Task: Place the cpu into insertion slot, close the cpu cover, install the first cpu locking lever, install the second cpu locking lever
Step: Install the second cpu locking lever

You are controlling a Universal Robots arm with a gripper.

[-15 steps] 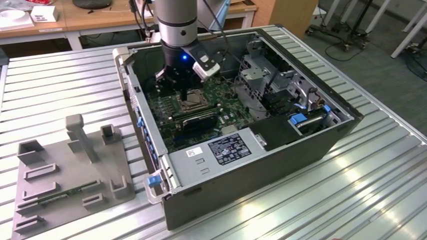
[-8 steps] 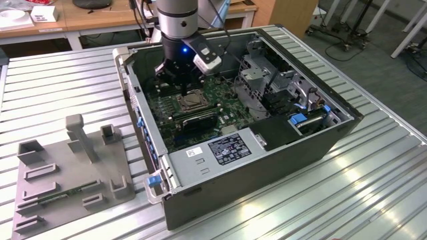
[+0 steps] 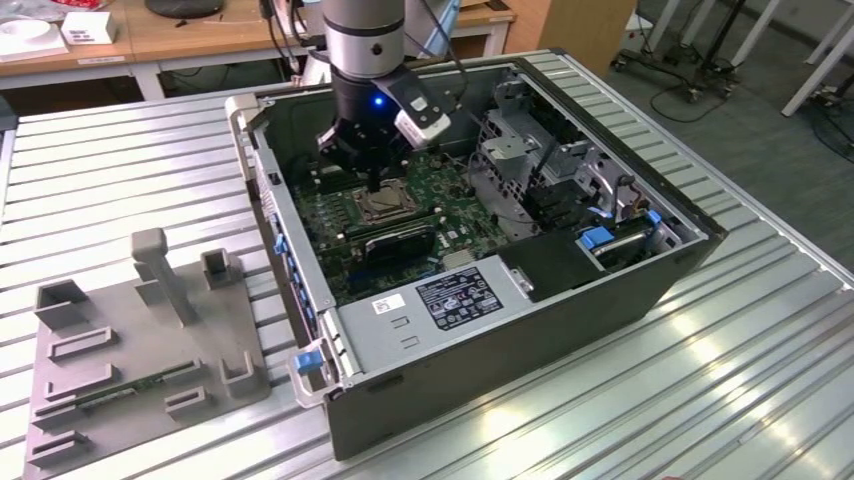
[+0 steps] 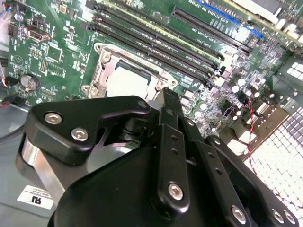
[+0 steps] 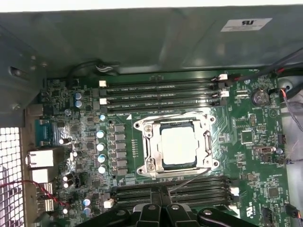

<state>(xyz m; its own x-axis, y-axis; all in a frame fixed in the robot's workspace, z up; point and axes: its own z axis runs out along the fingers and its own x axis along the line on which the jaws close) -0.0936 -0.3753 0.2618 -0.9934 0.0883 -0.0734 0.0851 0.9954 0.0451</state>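
The cpu [image 5: 179, 145], a pale square chip, lies flat in the insertion slot [image 3: 379, 204] on the green motherboard inside the open computer case. The silvery cpu cover [image 5: 207, 142] lies down around it as a frame, with the chip's top showing through its cut-out; both also show in the second wrist view, cpu [image 4: 127, 82] and cover [image 4: 101, 71]. A thin wire lever [image 5: 189, 178] runs slanted along the socket's edge nearest my gripper. My gripper [image 5: 161, 202] hovers just above the board beside the socket, over the memory slots, shut with nothing held. In the exterior view the gripper [image 3: 363, 175] shows in front of the socket's back edge.
Long black memory slots [image 5: 161, 94] flank the socket on two sides. The case walls [image 3: 274, 190], a metal drive cage [image 3: 514, 150] and the power supply [image 3: 441, 295] hem in the board. A grey fixture plate [image 3: 134, 350] lies on the table at the exterior view's left.
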